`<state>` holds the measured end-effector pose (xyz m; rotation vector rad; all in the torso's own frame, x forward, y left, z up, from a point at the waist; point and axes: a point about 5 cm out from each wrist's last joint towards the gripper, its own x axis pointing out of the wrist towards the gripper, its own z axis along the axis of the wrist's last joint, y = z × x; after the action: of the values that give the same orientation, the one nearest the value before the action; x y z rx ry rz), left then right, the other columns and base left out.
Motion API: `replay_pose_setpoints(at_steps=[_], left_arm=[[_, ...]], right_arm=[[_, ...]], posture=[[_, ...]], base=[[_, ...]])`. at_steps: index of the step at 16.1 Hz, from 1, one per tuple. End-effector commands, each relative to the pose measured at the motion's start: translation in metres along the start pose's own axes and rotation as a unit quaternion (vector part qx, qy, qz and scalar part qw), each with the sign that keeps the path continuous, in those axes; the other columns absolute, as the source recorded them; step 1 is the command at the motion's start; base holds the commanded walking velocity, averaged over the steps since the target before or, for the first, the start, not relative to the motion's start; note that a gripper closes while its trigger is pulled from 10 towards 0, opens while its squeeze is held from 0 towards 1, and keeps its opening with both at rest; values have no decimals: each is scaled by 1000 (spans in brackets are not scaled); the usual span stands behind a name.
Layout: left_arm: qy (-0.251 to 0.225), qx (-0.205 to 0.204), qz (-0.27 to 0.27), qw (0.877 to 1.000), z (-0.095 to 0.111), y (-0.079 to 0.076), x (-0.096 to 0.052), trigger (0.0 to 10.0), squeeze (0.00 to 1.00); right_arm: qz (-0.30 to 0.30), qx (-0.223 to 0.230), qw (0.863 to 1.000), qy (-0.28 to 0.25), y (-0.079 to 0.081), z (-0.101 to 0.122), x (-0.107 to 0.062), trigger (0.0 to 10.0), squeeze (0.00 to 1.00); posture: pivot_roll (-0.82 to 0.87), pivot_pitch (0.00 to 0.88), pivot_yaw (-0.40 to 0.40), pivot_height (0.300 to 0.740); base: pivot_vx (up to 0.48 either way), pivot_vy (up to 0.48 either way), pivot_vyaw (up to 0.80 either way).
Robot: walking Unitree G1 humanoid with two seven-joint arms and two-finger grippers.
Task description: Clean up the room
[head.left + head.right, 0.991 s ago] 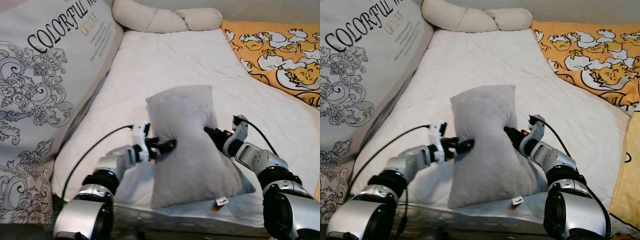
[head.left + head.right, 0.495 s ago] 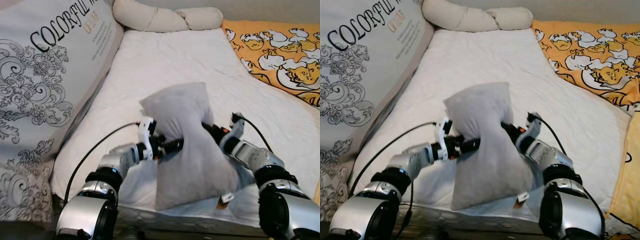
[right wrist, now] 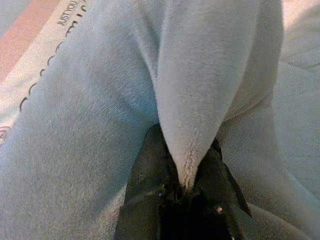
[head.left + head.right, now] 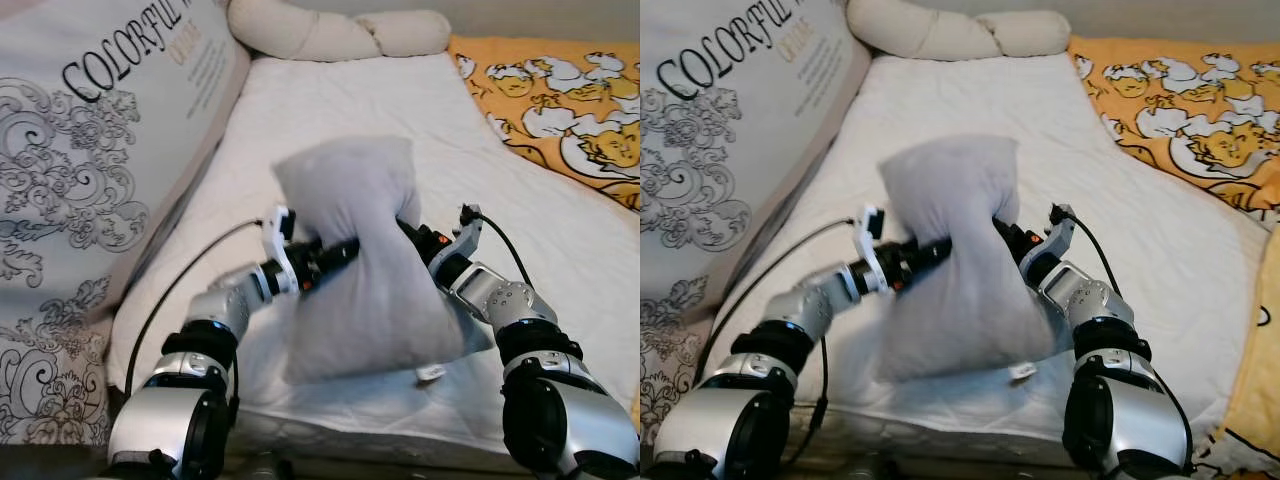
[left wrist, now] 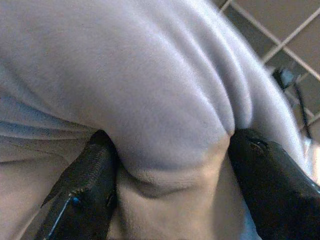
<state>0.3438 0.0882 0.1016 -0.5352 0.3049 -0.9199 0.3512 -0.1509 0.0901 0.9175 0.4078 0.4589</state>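
Note:
A grey pillow (image 4: 360, 260) is held upright between both arms, its lower end lifted just off the white mattress (image 4: 330, 110). My left gripper (image 4: 335, 252) pinches a fold on the pillow's left side; in the left wrist view the fingers (image 5: 80, 195) clamp a bulge of grey fabric (image 5: 150, 100). My right gripper (image 4: 412, 232) is shut on the pillow's right edge; in the right wrist view its fingers (image 3: 150, 190) squeeze a seam ridge (image 3: 187, 125). A small white tag (image 4: 430, 374) hangs from the pillow's lower corner.
A big cushion printed "COLORFUL" (image 4: 90, 170) leans along the left. A cream bolster (image 4: 330, 30) lies at the bed's far end. An orange cartoon blanket (image 4: 560, 100) covers the right side. The mattress's front edge (image 4: 380, 440) is close below my arms.
Both grippers have raised the pillow off the mattress and carried it slightly left and away from me. Its bottom corner and tag, which lay flat, now hang free.

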Motion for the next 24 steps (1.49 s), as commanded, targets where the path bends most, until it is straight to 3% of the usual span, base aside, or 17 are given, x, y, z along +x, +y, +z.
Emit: replay_pose_setpoints(at_steps=[1,4,7,8,10,13,19,24], left_arm=[[-27,24,-36,999,20,-16,13,0,0],[-53,49,-43,996,35,-23,11,0,0],[-47,76,-27,996,39,-28,8,0,0],[-40,105,-3,994,38,-32,2,0,0],[-36,112,19,993,37,-31,1,0,0],[-32,149,106,983,39,-25,-11,0,0],[-56,171,161,971,41,-29,-26,0,0],[-45,184,163,968,37,-37,-29,0,0]], right_arm=[[44,7,999,11,18,-9,12,0,0],[44,5,998,-34,23,-7,11,0,0],[48,-22,996,-66,28,-6,7,0,0],[66,-46,993,-90,38,-7,3,0,0],[71,-53,991,-101,41,-7,2,0,0],[60,-85,986,-132,49,-8,-6,0,0],[-5,-127,985,-119,39,-28,-20,0,0],[-20,-135,983,-125,38,-29,-22,0,0]], posture=[[-68,0,86,740],[-65,0,96,740],[-70,0,108,740],[-70,0,110,740],[-65,0,108,740],[-54,0,101,740],[-41,0,82,740],[-31,0,83,740]], base=[[0,0,0],[0,0,0],[0,0,0],[0,0,0],[0,0,0],[0,0,0],[0,0,0],[0,0,0]])
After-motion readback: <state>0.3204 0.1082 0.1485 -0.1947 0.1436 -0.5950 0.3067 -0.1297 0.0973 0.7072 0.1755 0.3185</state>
